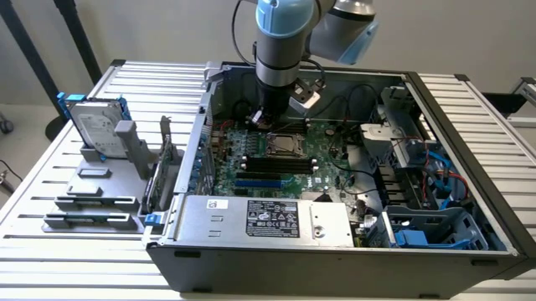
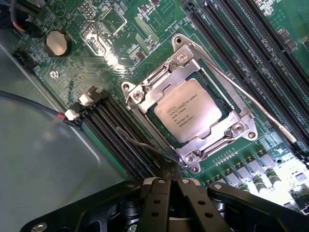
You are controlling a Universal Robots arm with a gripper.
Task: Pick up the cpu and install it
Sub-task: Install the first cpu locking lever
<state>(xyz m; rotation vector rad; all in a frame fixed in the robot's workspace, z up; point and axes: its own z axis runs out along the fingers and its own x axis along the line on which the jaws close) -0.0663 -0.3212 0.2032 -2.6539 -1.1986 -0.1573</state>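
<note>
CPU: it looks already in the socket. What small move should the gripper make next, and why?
Probably a short straight lift away from the board. The cpu lies flat in the socket, framed by its metal plate, and the gripper is shut on nothing beside the socket's corner, so no grasp seems left to release.

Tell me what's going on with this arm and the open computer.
A single robot arm reaches down into an open grey computer case, its gripper hovering over the green motherboard. The small square CPU with the shiny silver metal top already sits in its socket, framed by the silver metal retention bracket. The jaws are closed together and hold nothing. A silver hard drive in a blue frame stands outside on the slatted table.
</note>
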